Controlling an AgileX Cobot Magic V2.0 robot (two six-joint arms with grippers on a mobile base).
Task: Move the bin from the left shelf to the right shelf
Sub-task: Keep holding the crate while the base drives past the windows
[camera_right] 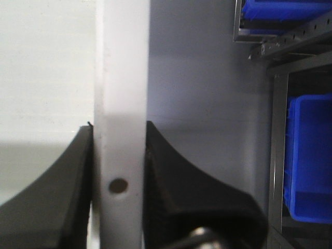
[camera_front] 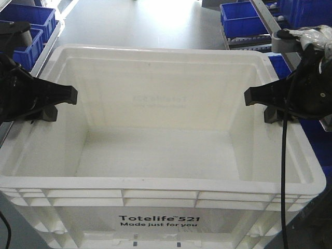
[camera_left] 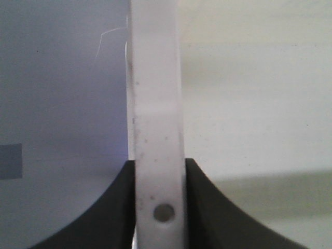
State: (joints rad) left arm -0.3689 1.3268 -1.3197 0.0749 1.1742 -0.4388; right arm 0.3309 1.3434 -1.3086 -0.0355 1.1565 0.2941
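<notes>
The bin [camera_front: 155,155], a large white tote with black "Totelife 521" print on its near wall, fills the front view and is empty inside. My left gripper [camera_front: 65,101] is shut on its left rim, and my right gripper [camera_front: 257,101] is shut on its right rim. In the left wrist view the white rim [camera_left: 155,129] runs straight up between the black fingers [camera_left: 109,218] of the left gripper [camera_left: 158,207], both pressed against it. The right wrist view shows the same: the rim [camera_right: 122,104] is pinched between the right gripper's [camera_right: 119,181] fingers [camera_right: 181,187].
Blue plastic bins sit on metal shelving at the far left [camera_front: 28,26] and far right [camera_front: 244,18]. A shelf frame [camera_right: 277,155] with a blue bin [camera_right: 308,155] stands close beside my right gripper. Grey floor [camera_front: 140,23] lies beyond the tote.
</notes>
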